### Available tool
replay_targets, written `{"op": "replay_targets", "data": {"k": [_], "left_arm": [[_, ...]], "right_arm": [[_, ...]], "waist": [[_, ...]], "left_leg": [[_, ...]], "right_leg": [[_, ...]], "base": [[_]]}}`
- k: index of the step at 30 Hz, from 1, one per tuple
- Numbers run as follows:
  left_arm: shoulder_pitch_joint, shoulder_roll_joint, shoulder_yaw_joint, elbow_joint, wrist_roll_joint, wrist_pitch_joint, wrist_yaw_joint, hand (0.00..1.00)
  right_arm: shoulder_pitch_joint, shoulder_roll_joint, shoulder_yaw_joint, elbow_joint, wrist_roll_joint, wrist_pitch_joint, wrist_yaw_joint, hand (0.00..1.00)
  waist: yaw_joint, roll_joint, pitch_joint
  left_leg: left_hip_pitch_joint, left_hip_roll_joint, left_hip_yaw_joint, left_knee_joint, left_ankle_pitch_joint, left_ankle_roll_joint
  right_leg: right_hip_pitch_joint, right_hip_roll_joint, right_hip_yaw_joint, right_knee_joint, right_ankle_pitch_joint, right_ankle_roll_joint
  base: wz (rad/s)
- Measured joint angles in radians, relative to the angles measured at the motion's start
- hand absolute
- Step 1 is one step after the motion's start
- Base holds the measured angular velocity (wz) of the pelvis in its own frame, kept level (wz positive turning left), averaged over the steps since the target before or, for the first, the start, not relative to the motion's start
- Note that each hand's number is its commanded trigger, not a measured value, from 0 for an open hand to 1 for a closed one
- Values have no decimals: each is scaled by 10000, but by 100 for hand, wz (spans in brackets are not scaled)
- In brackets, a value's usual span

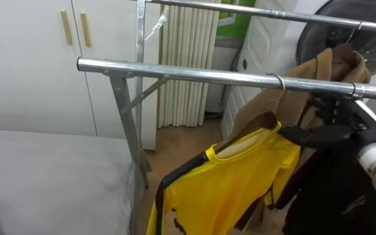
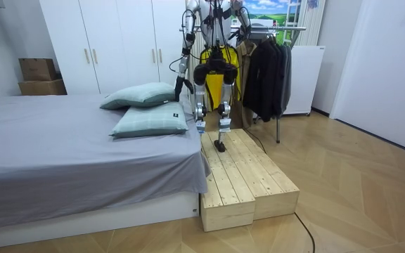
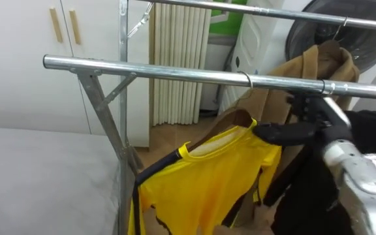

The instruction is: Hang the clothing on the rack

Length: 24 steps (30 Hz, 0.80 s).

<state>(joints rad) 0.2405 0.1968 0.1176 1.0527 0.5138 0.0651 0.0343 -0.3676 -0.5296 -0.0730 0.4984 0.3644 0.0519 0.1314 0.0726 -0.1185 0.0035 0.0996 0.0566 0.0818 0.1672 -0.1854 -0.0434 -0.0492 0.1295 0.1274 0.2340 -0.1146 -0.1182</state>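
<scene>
1. The yellow shirt [image 1: 240,183] is smooth, slightly glossy cloth with dark trim at the shoulder and along the sleeve. It sits on a curved wooden hanger [image 1: 256,123].
2. The hanger's thin wire hook [image 1: 280,82] is looped over the rail [image 1: 194,74], a shiny round metal tube. The shirt hangs tilted, its left shoulder low.
3. The right hand [image 1: 325,135], black and hard-shelled, reaches in from the right and meets the hanger's right shoulder at the collar. It is open, not gripping.
4. The left hand [image 2: 181,84] hangs low at the robot's side in the room view; it is open.
5. Just right of the shirt, a brown coat [image 1: 325,65] of thick matte cloth crowds the rail, with dark clothes [image 1: 331,196] below and behind the right hand.
6. A slanted metal brace [image 1: 126,124] props the rail's left end.
7. A grey bed [image 1: 44,176] lies to the left, with a white wardrobe [image 1: 25,65] behind it.
8. The robot stands on a platform [image 2: 245,183] of pale wooden planks beside the bed, facing the rail.
</scene>
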Motion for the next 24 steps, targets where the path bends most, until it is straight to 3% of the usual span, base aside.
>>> {"op": "replay_targets", "data": {"k": [2, 9, 17, 24], "left_arm": [[90, 2, 7, 0, 5, 0, 26, 0], [177, 28, 290, -1, -2, -3, 24, 0], [205, 29, 366, -5, -9, -3, 16, 0], [231, 27, 369, 1, 1, -5, -3, 0]], "right_arm": [[190, -178, -7, 514, 319, -145, -154, 0], [809, -182, -25, 1308, 320, -181, -210, 0], [1440, -175, -304, 1666, 283, -380, -207, 0], [2548, -142, -477, 1665, -85, -392, -186, 0]], "waist": [[-58, 3, 11], [-165, -96, 69], [-167, -60, 75], [-258, 149, -5]], "left_leg": [[123, 15, 0, -21, 0, 0], [268, 7, 10, -33, 0, 1], [315, 12, 138, -32, -1, 1], [295, 20, 191, -28, 0, 1]], "right_leg": [[162, 16, 33, -90, -3, -6], [295, 35, 140, -120, -71, 10], [359, 36, 172, -215, -43, -14], [353, 49, 241, -252, -37, -26]], "base": [[0], [-3], [-1], [-3]]}}
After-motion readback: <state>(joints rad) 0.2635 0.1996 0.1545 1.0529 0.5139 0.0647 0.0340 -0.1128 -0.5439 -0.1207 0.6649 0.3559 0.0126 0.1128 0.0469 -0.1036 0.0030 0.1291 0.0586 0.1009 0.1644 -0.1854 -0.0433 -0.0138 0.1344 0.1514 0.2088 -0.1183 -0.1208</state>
